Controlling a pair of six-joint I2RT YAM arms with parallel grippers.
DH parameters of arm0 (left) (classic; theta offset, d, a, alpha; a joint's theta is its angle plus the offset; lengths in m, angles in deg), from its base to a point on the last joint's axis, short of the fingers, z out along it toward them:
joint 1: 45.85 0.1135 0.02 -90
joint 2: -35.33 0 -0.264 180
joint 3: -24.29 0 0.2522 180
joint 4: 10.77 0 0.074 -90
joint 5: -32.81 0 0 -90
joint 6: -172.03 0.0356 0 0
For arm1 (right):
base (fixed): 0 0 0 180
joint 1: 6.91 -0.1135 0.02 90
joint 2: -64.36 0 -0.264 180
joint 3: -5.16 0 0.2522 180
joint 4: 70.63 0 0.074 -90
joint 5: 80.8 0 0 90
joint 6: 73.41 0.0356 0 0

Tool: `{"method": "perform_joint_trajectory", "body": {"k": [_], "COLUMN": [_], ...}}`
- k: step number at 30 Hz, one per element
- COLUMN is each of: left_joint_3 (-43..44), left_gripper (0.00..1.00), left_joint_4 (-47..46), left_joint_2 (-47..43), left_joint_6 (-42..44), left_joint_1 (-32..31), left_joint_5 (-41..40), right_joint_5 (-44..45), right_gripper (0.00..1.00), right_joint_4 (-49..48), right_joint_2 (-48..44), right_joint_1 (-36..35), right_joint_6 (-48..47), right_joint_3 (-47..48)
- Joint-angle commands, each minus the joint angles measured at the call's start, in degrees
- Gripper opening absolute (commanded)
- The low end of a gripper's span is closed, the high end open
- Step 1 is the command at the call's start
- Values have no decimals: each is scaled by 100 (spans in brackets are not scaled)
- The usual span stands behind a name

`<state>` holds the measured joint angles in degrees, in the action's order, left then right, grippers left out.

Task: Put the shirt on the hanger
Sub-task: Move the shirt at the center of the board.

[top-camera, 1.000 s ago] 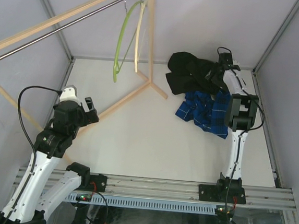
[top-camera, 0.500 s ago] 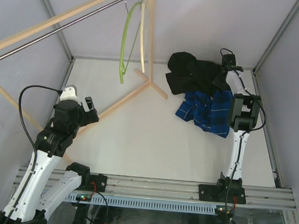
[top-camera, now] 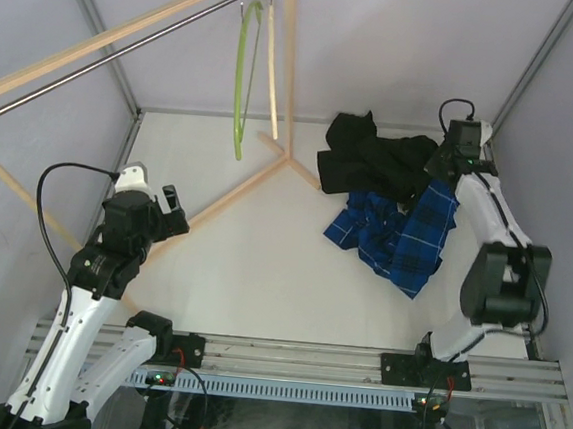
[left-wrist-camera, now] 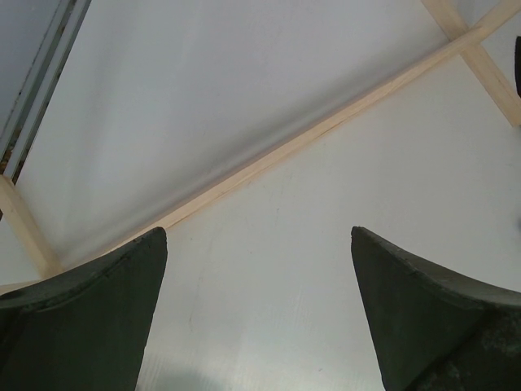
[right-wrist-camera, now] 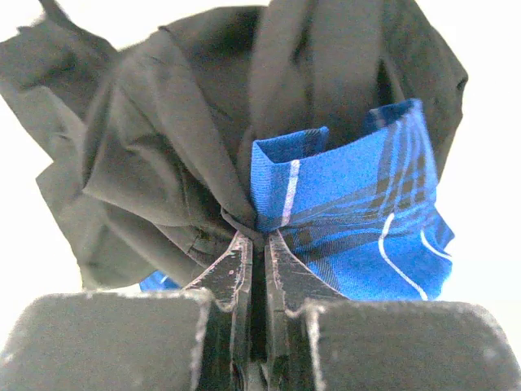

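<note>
Pinched tight in the right gripper (right-wrist-camera: 256, 243), a fold of the shirt (top-camera: 397, 234) right against the black garment (top-camera: 372, 160), both heaped at the far right edge of the bench (top-camera: 261, 273), close to the wall. Spread wide over bare bench beside a wooden slat (left-wrist-camera: 309, 136), the left gripper (left-wrist-camera: 258, 236). Well apart at the far left, hanging edge-on from the rail (top-camera: 130, 51) with open room beneath, the hanger (top-camera: 239, 80).

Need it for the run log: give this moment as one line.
left tool: open, above table | right tool: shut on shirt, black garment bunched alongside | hanger: hanging, no shirt yet
</note>
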<state>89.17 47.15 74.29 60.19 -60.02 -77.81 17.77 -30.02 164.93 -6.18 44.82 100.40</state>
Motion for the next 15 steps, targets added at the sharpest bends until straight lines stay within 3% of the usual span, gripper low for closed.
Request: {"method": "perform_joint_trajectory", "body": {"k": [1, 5, 15], "left_joint_3": [-92, -86, -89], "left_gripper": [97, 97, 96], "left_joint_4": [-206, -208, -215], "left_joint_2": [-22, 4, -41], "left_joint_6": [85, 93, 97], "left_joint_1": [69, 87, 83], "left_joint_5": [30, 66, 102], "right_joint_5": [394, 305, -1522], "right_gripper": [0, 0, 0], "right_joint_4": [-931, -1216, -1668], "right_joint_2": [-1664, -2834, -4794], "right_joint_1": [-269, -587, -929], "right_joint_6": [-756, -1338, -2179], "right_joint_3": [-692, -1136, -1033]}}
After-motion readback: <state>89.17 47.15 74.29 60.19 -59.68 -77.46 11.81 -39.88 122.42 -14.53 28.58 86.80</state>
